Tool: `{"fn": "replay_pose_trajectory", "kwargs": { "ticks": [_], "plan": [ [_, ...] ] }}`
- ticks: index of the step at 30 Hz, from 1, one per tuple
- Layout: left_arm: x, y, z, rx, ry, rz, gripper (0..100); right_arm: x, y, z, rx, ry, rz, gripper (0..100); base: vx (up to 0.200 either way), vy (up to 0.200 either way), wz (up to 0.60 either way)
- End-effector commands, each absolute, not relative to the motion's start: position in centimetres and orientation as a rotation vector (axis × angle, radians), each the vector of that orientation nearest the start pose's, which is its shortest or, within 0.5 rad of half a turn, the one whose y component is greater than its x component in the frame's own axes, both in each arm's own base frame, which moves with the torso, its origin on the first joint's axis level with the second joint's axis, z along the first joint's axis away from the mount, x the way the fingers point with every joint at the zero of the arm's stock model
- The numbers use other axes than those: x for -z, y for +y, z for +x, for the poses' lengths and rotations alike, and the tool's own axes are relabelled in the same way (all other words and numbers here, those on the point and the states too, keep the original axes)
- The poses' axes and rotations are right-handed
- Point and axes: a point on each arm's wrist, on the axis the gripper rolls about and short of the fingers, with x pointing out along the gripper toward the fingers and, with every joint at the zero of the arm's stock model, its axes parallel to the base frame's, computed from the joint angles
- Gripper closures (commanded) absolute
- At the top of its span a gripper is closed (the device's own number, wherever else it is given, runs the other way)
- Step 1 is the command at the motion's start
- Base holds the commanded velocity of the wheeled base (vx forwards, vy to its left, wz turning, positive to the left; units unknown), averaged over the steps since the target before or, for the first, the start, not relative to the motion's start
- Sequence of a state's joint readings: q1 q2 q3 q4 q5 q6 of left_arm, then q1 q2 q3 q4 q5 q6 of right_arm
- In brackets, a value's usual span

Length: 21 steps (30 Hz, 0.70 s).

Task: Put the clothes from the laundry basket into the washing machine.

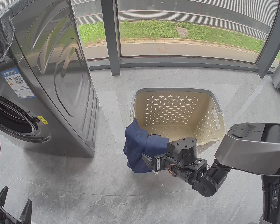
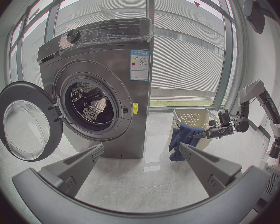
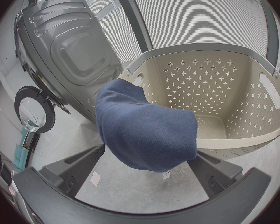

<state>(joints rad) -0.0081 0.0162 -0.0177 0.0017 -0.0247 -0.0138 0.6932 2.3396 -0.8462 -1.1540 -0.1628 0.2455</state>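
Draping between the wide-spread fingers (image 3: 84, 160) of the right gripper (image 3: 147, 151), blue cloth (image 1: 140, 148) by laundry basket (image 1: 177, 90) corner; left gripper (image 2: 139, 147) spread too, washing machine (image 2: 115, 63) ahead, blue QR label (image 2: 139, 65)

The cloth (image 1: 140, 147) is plain navy blue. The laundry basket (image 1: 177, 109) is cream, patterned with rows of small star cut-outs, apparently grey along its top edge. The washing machine (image 1: 62, 78) is dark metallic grey, with a blue-and-white label (image 1: 18, 83) and a small yellow sticker (image 1: 42, 119).
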Motion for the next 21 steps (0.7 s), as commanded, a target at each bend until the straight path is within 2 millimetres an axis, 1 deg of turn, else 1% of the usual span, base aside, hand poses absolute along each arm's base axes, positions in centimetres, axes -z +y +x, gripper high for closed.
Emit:
{"fn": "replay_pose_trajectory", "kwargs": {
  "ticks": [1,3,9,13,16,19,20,21],
  "plan": [
    [-7.58,-0.04,-2.28,0.032,0.002,-0.015,0,-0.93,24.97,30.64,-0.475,0.38,0.101,0,0.0,0.0,0.0],
    [-7.58,-0.04,-2.28,0.032,0.002,-0.015,0,-0.75,24.94,30.51,-0.474,0.389,0.102,0,0.0,0.0,0.0],
    [-7.53,-0.04,-2.28,0.032,0.002,-0.015,0,-1.3,25.23,30.76,-0.482,0.343,0.123,0,0.0,0.0,0.0],
    [-7.58,-0.04,-2.28,0.032,0.002,-0.015,0,-0.6,25.31,31.06,-0.476,0.349,0.122,0,0.0,0.0,0.0],
    [-7.58,-0.04,-2.28,0.032,0.002,-0.015,0,-0.87,25.48,31.27,-0.481,0.319,0.136,0,0.0,0.0,0.0],
    [-7.59,-0.04,-2.28,0.032,0.0,-0.017,0,-0.63,25.49,31.29,-0.478,0.318,0.136,0,0.0,0.0,0.0],
    [-7.59,-0.04,-2.28,0.032,0.0,-0.021,0,-0.46,25.49,31.3,-0.473,0.32,0.134,100,0.0,0.0,0.0],
    [-7.59,-0.03,-2.29,0.031,-0.001,-0.023,0,-0.36,25.47,31.3,-0.468,0.319,0.134,100,0.0,0.0,0.0]
  ]
}}
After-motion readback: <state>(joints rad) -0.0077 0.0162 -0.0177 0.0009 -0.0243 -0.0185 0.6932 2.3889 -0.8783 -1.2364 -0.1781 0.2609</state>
